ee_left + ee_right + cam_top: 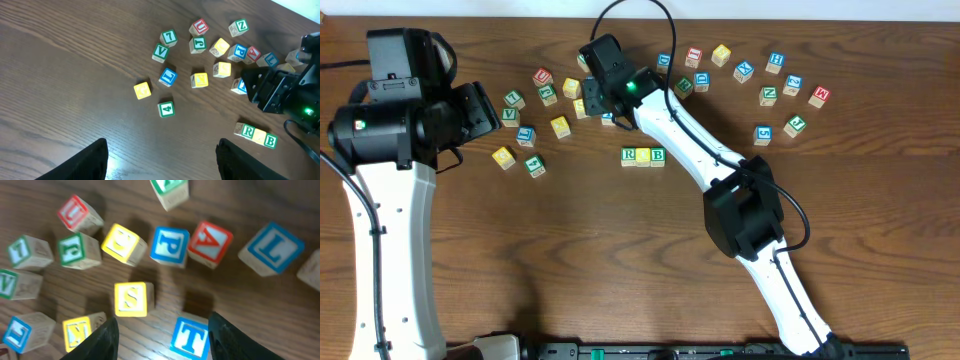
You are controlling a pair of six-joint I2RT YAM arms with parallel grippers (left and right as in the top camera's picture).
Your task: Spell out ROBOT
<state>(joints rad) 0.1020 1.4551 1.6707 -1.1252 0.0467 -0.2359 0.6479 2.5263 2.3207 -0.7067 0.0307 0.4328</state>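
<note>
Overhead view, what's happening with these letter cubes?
A row of three cubes already sits mid-table: R, a yellow one, B. The right tool is open over the loose cubes, hovering well above them but not yet gripping one. The left tool hangs open and empty off to the side.

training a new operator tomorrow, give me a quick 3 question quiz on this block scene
1. True or false: the finished row so far reads R, yellow cube, B.
2. In the right wrist view, which of these cubes is lowest in the picture? A) S B) T C) P
3. Fill in: the left jaws are ____ and hold nothing.

Key: 1 true; 2 B; 3 open
</note>
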